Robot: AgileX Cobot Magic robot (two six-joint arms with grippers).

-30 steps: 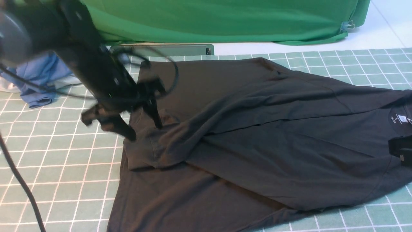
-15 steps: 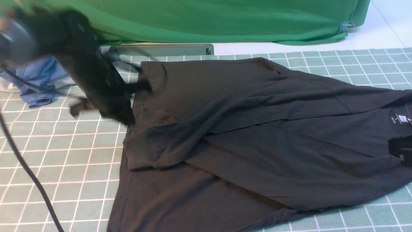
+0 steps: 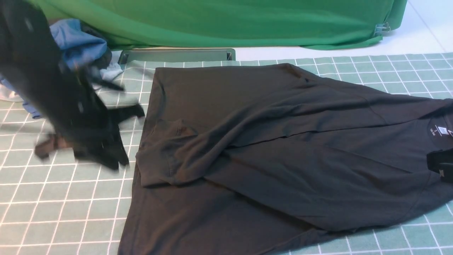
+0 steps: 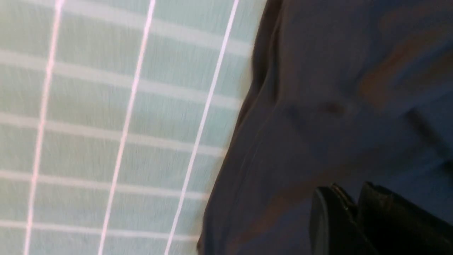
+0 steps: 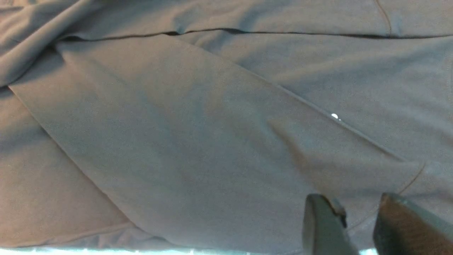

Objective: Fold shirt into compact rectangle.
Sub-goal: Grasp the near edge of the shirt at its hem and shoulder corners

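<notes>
**black shirt half folded, left arm off to its side**

where the checked tabletop (image 3: pixel 70 198) runs from its middle to its right edge, the black shirt (image 3: pixel 269 148) lies spread, reaching down to the near edge. one side is folded over the body in a long slanting flap, with a bunched ridge of cloth toward the left. the white neck label (image 3: pixel 440 130) shows close to the right edge.

left gripper (image 4: pixel 355 191): over the left part of the tabletop, just beside the shirt's left border, apart from the cloth in the front view. badly blurred there. in the wrist view the jaws sit close together with only a thin slit, nothing seen between them; cannot tell if they fully meet.

right gripper (image 5: pixel 355 198): at the right edge, high over the shirt near the neck opening. jaws stand a narrow gap apart, shirt cloth showing behind the gap; the tips are clear of it.

blue garment (image 3: pixel 78 42): heaped at the far left corner, partly behind the left arm. green backdrop cloth (image 3: pixel 247 21): along the far edge.
</notes>
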